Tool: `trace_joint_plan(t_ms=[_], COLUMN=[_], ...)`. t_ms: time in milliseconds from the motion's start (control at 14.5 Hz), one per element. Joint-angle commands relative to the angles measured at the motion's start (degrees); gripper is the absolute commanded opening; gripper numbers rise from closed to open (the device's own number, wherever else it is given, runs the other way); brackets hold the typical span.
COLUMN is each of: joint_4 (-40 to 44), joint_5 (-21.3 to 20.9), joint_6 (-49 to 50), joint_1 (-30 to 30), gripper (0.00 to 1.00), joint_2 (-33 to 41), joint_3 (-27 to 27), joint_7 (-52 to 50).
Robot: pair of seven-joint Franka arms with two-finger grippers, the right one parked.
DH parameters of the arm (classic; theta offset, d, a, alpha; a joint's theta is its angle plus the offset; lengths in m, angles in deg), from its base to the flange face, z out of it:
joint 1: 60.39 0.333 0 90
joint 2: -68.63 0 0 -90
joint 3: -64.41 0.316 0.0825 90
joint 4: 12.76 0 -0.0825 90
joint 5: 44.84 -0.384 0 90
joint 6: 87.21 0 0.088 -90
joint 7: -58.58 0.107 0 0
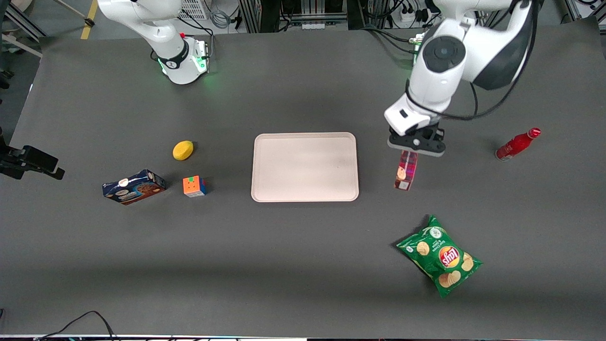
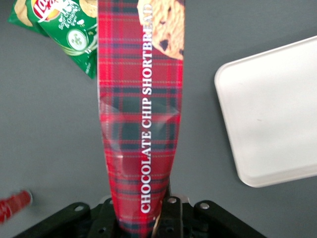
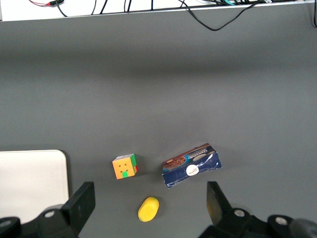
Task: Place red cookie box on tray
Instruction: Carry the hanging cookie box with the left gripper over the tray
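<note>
Gripper [image 1: 416, 150]: clamped on one end of the red box [image 1: 406, 171], which hangs below it well clear of the table, its sides pinched in at the grip. Box beside the tray [image 1: 305, 166], toward the working arm's end, apart from it. Chip bag [image 1: 440, 255] nearer the camera.

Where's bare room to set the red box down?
The gripper holds the red cookie box beside the tray, whose whole surface is bare. The chips bag crowds the table nearer the camera.
</note>
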Motion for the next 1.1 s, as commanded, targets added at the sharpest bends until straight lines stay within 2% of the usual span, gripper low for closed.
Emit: trace_joint_plan(t_ms=[0, 345, 552, 1034], joint_4=[3.4, 4.8, 4.1, 3.7], joint_5=[3.5, 4.5, 2.2, -17.9], joint_6=[4.0, -0.4, -8.0, -16.9], joint_1=[-0.5, -0.7, -1.1, -3.2], gripper=[0.0, 0.0, 0.0, 0.0], joint_2=[-0.7, -4.6, -9.6, -23.6], joint_3=[-3.5, -11.9, -16.8, -17.7], joint_7=[-9.6, -26.4, -34.1, -48.0])
